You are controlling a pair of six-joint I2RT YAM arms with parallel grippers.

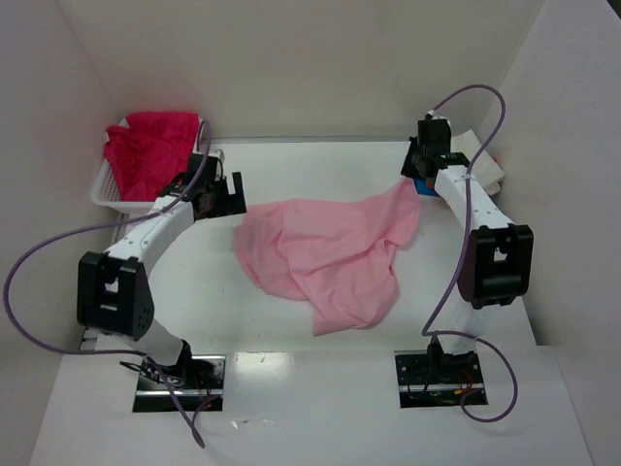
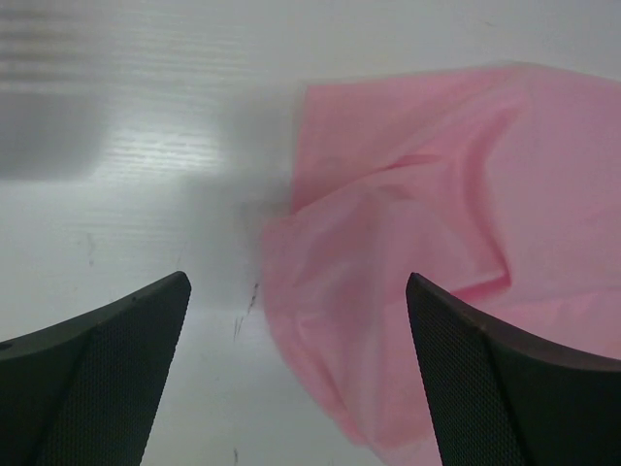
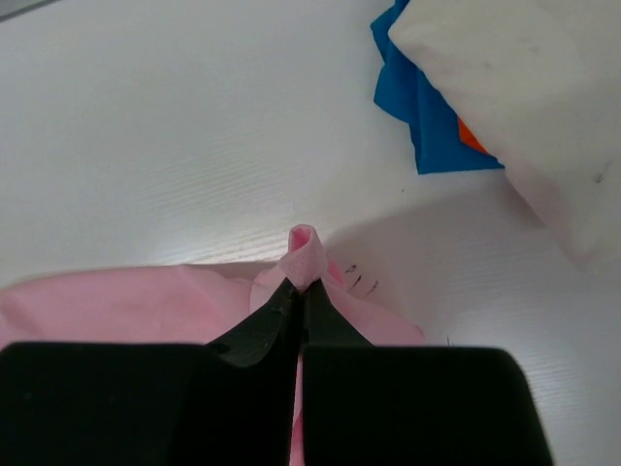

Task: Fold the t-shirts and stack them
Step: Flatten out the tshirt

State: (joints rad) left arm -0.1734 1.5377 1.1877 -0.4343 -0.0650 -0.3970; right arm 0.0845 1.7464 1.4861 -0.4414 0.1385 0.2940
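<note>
**A:** Where is the pink t-shirt point(image 1: 325, 257) placed?

**B:** It is spread crumpled on the table point(image 1: 291, 160), mid-workspace, between the two arms. One corner is drawn up toward the far right.

**A:** Right gripper point(image 3: 299, 289)?

**B:** Its fingers are clamped together on that corner. A small pink tuft is seen poking past the tips. The folded stack point(image 3: 514, 97) is just beyond it, apart from it.

**A:** Left gripper point(image 2: 298, 282)?

**B:** Its fingers are held wide apart and nothing is gripped. The shirt's far-left edge is seen below, between them and toward the right finger. There is no contact with the cloth.

**A:** Key relation?

**B:** The long axis is judged to run from the held far-right corner diagonally down to the near hem. The free far-left edge is nearest the left arm, so a pinch there is expected, to stretch the shirt flat.

**A:** Others?

**B:** Magenta-red shirts point(image 1: 150, 146) are heaped in the basket point(image 1: 103, 192), behind the left arm.
</note>
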